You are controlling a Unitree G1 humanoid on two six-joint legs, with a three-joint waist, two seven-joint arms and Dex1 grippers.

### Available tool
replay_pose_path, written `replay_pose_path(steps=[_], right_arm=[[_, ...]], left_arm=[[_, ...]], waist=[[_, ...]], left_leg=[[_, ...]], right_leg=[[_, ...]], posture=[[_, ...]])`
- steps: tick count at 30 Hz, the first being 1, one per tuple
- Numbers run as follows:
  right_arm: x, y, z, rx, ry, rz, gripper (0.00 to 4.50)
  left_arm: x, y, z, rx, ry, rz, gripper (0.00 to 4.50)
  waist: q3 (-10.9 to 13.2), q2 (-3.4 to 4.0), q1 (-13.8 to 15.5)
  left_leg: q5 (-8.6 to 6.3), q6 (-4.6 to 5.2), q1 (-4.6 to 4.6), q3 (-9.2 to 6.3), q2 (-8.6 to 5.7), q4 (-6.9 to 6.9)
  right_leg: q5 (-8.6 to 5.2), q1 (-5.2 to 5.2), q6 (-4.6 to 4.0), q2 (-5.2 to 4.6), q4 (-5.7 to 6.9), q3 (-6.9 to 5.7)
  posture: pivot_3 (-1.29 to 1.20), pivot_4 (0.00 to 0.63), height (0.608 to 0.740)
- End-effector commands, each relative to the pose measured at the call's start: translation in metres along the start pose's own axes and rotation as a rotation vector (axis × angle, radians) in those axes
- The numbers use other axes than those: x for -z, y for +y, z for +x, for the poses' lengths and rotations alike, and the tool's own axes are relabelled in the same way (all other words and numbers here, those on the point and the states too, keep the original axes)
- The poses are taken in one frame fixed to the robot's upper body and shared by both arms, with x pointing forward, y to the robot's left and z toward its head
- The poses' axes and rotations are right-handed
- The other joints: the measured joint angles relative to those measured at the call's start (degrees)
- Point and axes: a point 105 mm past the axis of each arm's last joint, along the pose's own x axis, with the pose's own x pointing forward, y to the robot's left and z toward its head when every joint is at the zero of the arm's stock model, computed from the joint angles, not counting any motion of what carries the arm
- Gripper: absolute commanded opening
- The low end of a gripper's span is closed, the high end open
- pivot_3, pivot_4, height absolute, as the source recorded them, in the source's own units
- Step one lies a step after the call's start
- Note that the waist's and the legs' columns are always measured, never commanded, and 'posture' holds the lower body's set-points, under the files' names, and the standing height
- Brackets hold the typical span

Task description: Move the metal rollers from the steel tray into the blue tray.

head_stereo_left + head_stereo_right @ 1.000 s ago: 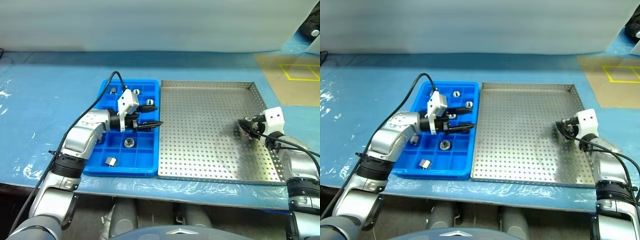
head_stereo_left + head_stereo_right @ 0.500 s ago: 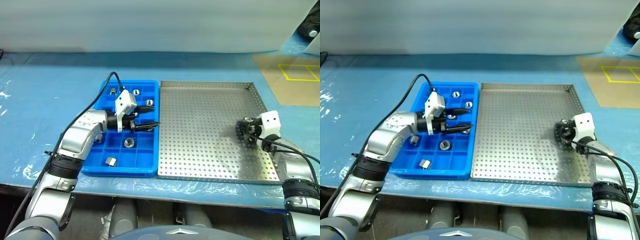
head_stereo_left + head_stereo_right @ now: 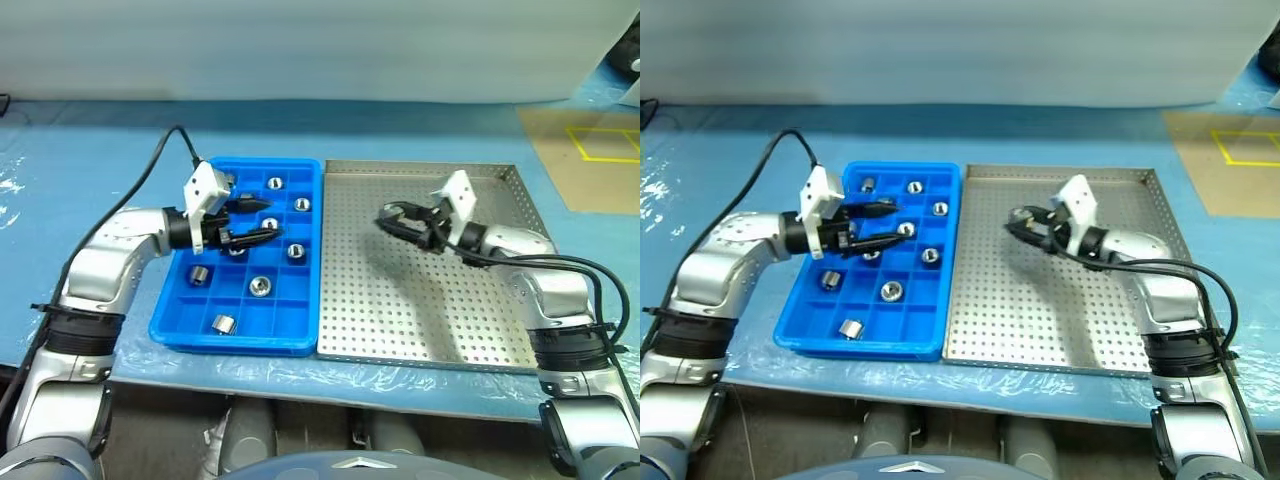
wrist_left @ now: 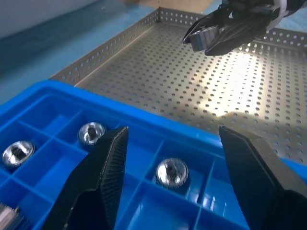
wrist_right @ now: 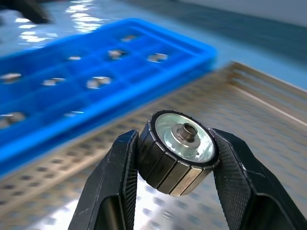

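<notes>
- Right wrist view: my right tool (image 5: pixel 175 167) is clamped on one roller (image 5: pixel 178 151), pinched between both fingers above the steel tray (image 5: pixel 268 110).
- My left tool (image 3: pixel 243 221) hangs over the blue tray (image 3: pixel 178 325), fingers apart, holding nothing.
- The other metal rollers (image 3: pixel 258 286) sit in separate compartments of the blue tray, beside the steel tray.

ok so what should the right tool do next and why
Probably carry on toward the bright blue compartment tray and lower over a free cell. The right tool is shut on a shiny ring-like metal roller and hangs above the perforated steel tray, short of the blue one. The left tool is open over its cells.
</notes>
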Motion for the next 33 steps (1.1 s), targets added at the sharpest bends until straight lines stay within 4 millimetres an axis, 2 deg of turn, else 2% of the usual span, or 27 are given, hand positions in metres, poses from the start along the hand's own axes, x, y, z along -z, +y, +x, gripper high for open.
replay_pose_path(steps=[1, 5, 9, 13, 20, 26, 31, 33], right_arm=[[-0.010, 0.033, 0.011, -0.229, 0.023, -0.020, 1.82], [-0.004, 0.058, 0.012, -0.414, 0.085, 0.007, 1.82], [0.011, 0.077, 0.014, -0.578, 0.171, 0.009, 1.82], [0.017, 0.090, 0.029, -0.697, 0.185, -0.004, 1.82], [0.017, 0.091, 0.057, -0.741, 0.164, -0.047, 1.82], [0.016, 0.097, 0.059, -0.798, 0.165, -0.055, 1.82], [0.023, 0.092, 0.058, -0.787, 0.189, -0.074, 1.82], [0.027, 0.091, 0.055, -0.787, 0.200, -0.070, 2.57]], left_arm=[[-0.013, -0.009, -0.015, 0.005, -0.013, 0.037, 3.20], [-0.011, -0.021, -0.026, -0.001, 0.017, 0.028, 3.20], [-0.008, -0.033, -0.036, -0.032, 0.034, 0.004, 3.20], [-0.005, -0.057, -0.041, -0.027, 0.047, -0.031, 3.20], [-0.003, -0.079, -0.049, -0.026, 0.074, -0.061, 3.20], [0.000, -0.082, -0.053, -0.048, 0.088, -0.081, 3.20], [0.000, -0.083, -0.050, -0.050, 0.082, -0.085, 3.20], [0.000, -0.082, -0.049, -0.047, 0.079, -0.084, 3.20]], waist=[[0.01, -0.01, 0.42], [0.02, -0.03, 1.85], [0.02, -0.04, 2.48], [0.03, -0.07, 2.44], [0.04, -0.10, 4.33], [0.03, -0.11, 6.54], [0.03, -0.12, 6.92], [0.03, -0.12, 6.91]], left_leg=[[-0.01, 0.00, -0.01, 0.00, 0.00, 0.00], [0.01, -0.02, 0.00, -0.02, -0.01, -0.01], [0.03, -0.07, 0.07, -0.05, 0.01, -0.07], [0.07, -0.13, 0.09, -0.10, 0.02, -0.14], [0.14, -0.25, 0.08, -0.15, 0.02, -0.28], [0.14, -0.24, 0.06, -0.16, 0.02, -0.28], [0.14, -0.25, 0.07, -0.17, 0.02, -0.28], [0.15, -0.25, 0.07, -0.17, 0.02, -0.28]], right_leg=[[0.00, 0.00, 0.00, -0.01, -0.02, 0.00], [0.00, 0.02, 0.00, -0.06, -0.01, -0.03], [0.00, 0.03, 0.01, -0.06, 0.01, -0.03], [-0.01, 0.00, 0.01, -0.06, 0.02, -0.05], [-0.01, -0.06, 0.00, -0.06, 0.05, -0.10], [-0.01, -0.06, 0.01, -0.06, 0.03, -0.09], [-0.01, -0.05, 0.01, -0.06, 0.04, -0.08], [-0.01, -0.06, 0.01, -0.06, 0.05, -0.08]], posture=[[0.04, 0.150, 0.740], [0.11, 0.150, 0.740], [0.18, 0.150, 0.740], [0.25, 0.150, 0.740], [0.34, 0.150, 0.740], [0.36, 0.150, 0.740], [0.35, 0.150, 0.740], [0.34, 0.150, 0.740]])
